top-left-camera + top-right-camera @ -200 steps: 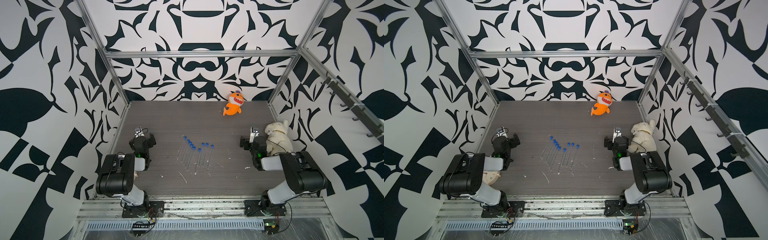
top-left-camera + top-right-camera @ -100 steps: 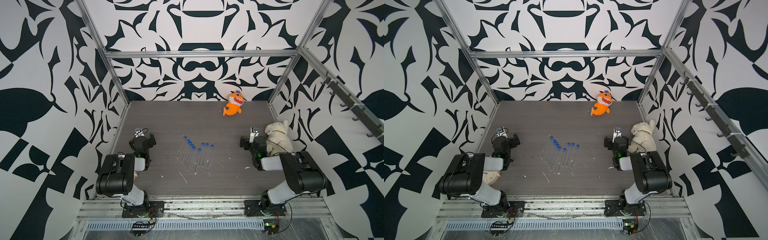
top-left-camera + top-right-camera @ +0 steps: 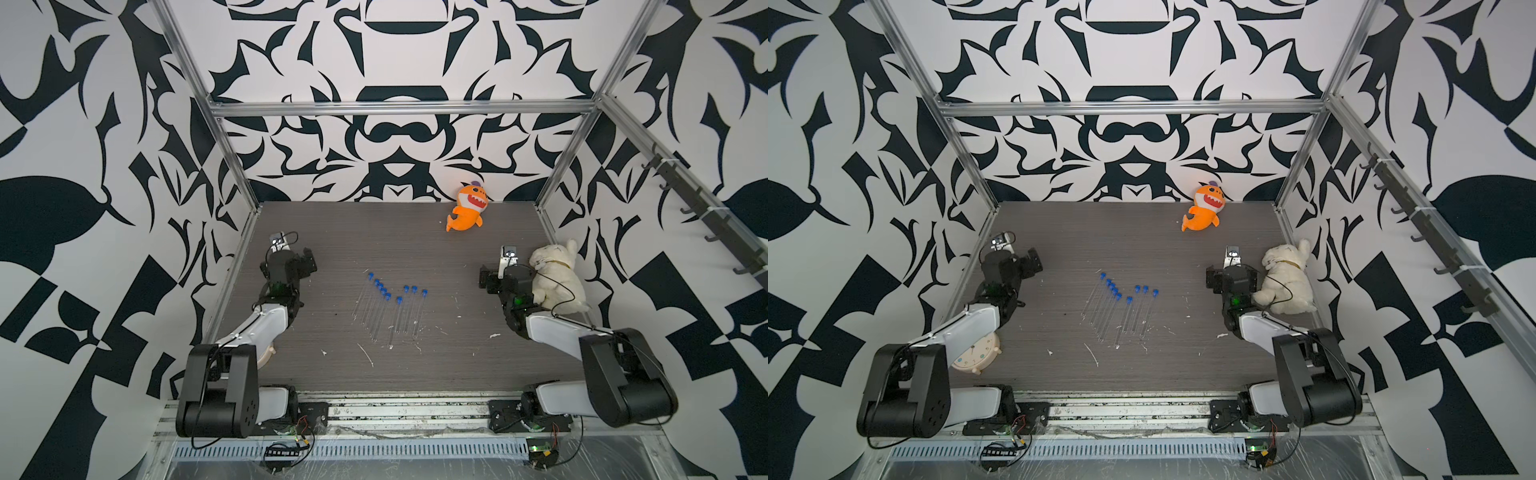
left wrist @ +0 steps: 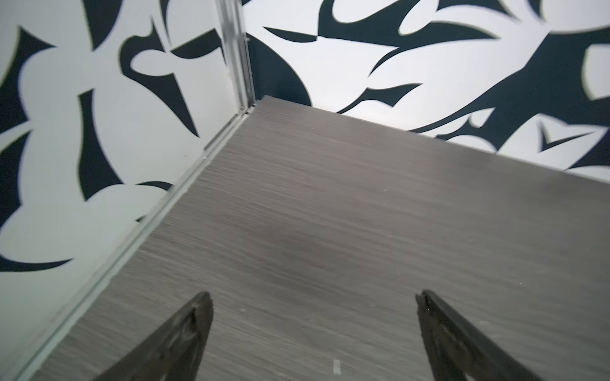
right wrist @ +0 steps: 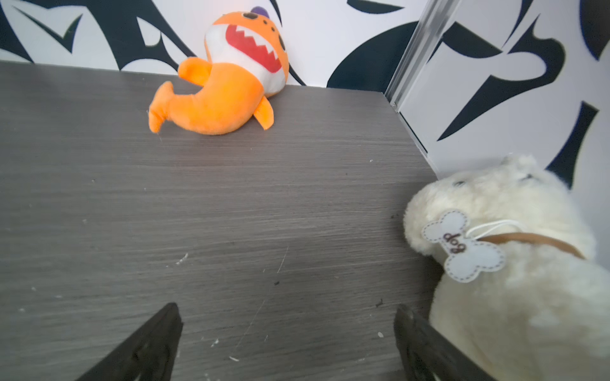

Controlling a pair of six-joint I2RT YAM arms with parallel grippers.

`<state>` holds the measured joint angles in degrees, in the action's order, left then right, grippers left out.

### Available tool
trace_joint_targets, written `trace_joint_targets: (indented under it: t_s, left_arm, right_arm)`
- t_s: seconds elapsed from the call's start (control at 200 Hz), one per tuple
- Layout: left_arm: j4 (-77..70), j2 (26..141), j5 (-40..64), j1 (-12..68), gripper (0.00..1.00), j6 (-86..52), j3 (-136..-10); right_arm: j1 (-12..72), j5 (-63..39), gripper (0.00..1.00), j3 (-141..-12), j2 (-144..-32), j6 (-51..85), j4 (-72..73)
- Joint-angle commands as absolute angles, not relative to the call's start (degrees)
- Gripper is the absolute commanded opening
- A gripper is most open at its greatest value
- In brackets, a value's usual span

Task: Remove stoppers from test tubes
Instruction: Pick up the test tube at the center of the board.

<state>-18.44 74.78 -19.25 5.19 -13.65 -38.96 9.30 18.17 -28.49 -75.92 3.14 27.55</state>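
**Grey woodgrain, both arms stirring, every stopper in place**

The grey counter [image 3: 374, 232] looks the same as it did a second ago: nothing on it has shifted, but both arms have moved. Taking the counter as a clock face in a top view, the left arm is at nine o'clock and the right arm at three.

- **Left fingers** [image 4: 185, 330]: spread wide over bare counter, holding nothing.
- **Right fingers** [image 5: 155, 343]: also released and empty, with one of them just beside the white plush dog [image 3: 557, 278].

An orange shark plush [image 3: 467, 210] lies at one o'clock against the back wall. A clock [image 3: 976, 353] sits at about seven, partly under the left arm.

The clear test tubes [image 3: 376, 316] lie side by side at the centre, well apart from both arms. Their blue stoppers [image 3: 387, 296] are at the twelve o'clock ends, and all nine seem to be seated.

The task has not begun, I judge. Either arm must first swing inward to reach a tube.
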Motion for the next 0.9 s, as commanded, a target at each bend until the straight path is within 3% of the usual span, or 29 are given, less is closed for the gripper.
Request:
trace_joint_targets:
  t_s: [0.0,0.095,0.165,0.39,0.6,0.895]
  left_arm:
    - [6.2,76.0,-14.1,6.8,0.99,-22.1,-49.6]
    - [16.4,84.4,-1.1,7.9,0.99,-21.3,-59.3]
    - [26.4,91.3,2.5,10.8,0.99,-18.7,-67.6]
    - [39.1,103.3,-3.7,21.8,0.99,-12.7,-78.6]
    - [41.9,106.9,-4.2,25.5,1.0,-11.2,-79.1]
    - [40.3,107.2,-6.0,26.4,0.81,-12.2,-75.1]
  right_arm:
    - [10.3,18.6,1.0,-37.1,-72.7,8.2,9.2]
    - [10.4,9.7,1.0,-44.3,-73.8,11.8,-1.9]
    - [10.4,2.0,1.0,-49.3,-77.0,13.8,-8.2]
    - [11.7,-16.3,1.0,-57.1,-88.5,17.6,-6.9]
    - [15.1,-19.9,1.0,-65.4,-95.8,17.5,-8.1]
    - [17.3,-21.8,1.0,-66.0,-97.7,18.6,-5.5]
